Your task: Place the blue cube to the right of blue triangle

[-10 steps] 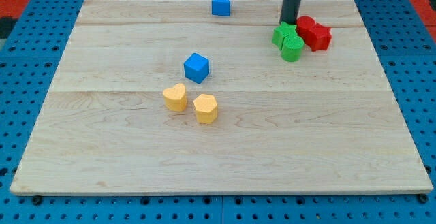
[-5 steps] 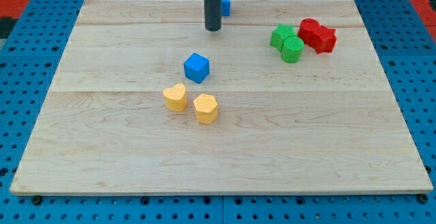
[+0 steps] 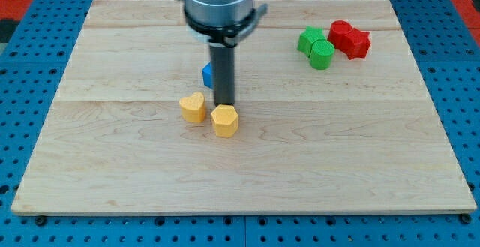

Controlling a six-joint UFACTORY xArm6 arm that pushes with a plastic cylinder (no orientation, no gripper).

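My tip point(image 3: 223, 106) rests on the board just below the blue cube point(image 3: 207, 74). The rod covers most of the cube, and only the cube's left edge shows. The tip stands right at the top edge of the yellow hexagon block point(image 3: 224, 121) and to the right of the yellow heart block point(image 3: 193, 107). The blue triangle is hidden behind the arm's grey body at the view's top.
Two green blocks point(image 3: 317, 46) and two red blocks point(image 3: 349, 37) are clustered at the top right. The wooden board point(image 3: 337, 149) lies on a blue pegboard.
My tip has moved from the top right near the green blocks, left past the blue triangle, then down to just below the blue cube. The arm now hides the triangle.
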